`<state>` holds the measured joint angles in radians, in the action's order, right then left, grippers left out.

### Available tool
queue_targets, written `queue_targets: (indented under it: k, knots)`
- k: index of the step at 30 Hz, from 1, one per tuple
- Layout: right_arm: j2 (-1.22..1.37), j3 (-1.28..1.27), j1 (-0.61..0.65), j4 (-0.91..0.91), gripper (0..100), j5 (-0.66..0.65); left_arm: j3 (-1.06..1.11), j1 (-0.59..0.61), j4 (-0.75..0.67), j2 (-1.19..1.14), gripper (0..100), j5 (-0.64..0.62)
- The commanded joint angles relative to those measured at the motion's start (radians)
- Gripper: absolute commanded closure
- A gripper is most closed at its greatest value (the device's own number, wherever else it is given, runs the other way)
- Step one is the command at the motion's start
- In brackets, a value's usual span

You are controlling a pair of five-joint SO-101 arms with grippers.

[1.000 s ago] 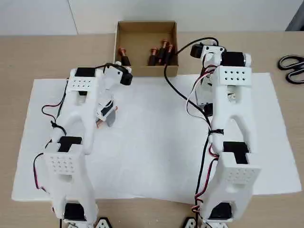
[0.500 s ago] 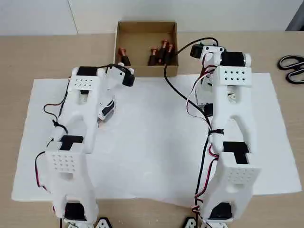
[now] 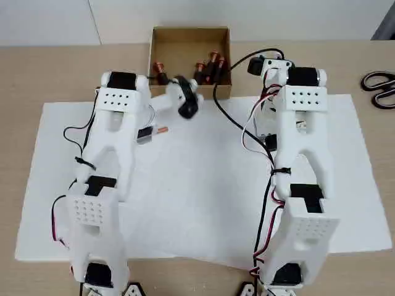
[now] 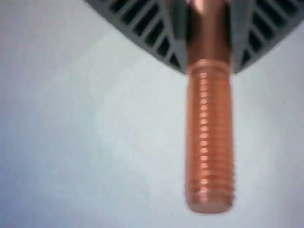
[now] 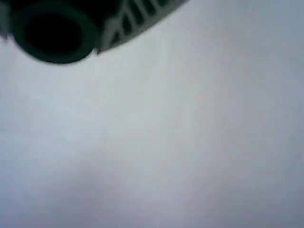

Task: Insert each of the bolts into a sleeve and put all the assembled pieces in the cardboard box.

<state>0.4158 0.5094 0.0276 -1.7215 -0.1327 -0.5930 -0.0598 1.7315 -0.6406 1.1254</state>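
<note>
- A light wooden worktop (image 3: 37, 74) runs across the whole high view.
- A white sheet (image 3: 197, 203) covers its middle part.
- Black-handled scissors (image 3: 379, 88) lie at the worktop's right edge, off the sheet.
- Behind the worktop stands a plain white wall (image 3: 49, 21).

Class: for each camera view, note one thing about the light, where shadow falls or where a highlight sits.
High view: even light, the arms cast only faint shadows on the white sheet; left wrist view: a pale highlight runs along the threads of the bolt in the left end effector; right wrist view: the bore of the sleeve is black.
</note>
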Motion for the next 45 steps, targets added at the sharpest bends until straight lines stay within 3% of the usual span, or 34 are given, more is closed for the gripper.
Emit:
queue_targets:
  k: [1,10,15,19,27,31,37,40,45]
  knots:
    - [-0.081,0.000,-0.002,-0.018,99.5,-0.003,-0.045,-0.011,0.021,0.012,100,0.190]
    - [-0.074,0.000,-0.002,-0.018,99.5,-0.003,0.039,-0.043,0.020,0.012,100,0.470]
    - [-0.073,0.000,-0.002,-0.018,99.5,-0.003,0.041,-0.058,0.018,0.008,99,0.470]
    - [-0.073,0.000,-0.002,-0.018,99.5,-0.003,0.036,-0.054,0.018,-0.037,93,0.440]
    - [-0.073,0.000,-0.002,-0.018,99.5,-0.003,-0.005,-0.052,0.002,-0.054,92,0.388]
    - [-0.073,0.000,-0.002,-0.018,99.5,-0.003,-0.183,-0.051,0.003,-0.054,92,0.176]
    - [-0.073,0.000,-0.002,-0.018,99.5,-0.003,-0.467,-0.051,0.006,-0.054,92,-0.279]
    - [-0.074,0.000,-0.002,-0.018,99.5,-0.003,-0.582,-0.051,0.021,-0.054,92,-0.577]
    - [-0.077,0.000,-0.001,-0.018,99.5,-0.003,-0.665,-0.029,0.023,-0.052,92,-1.221]
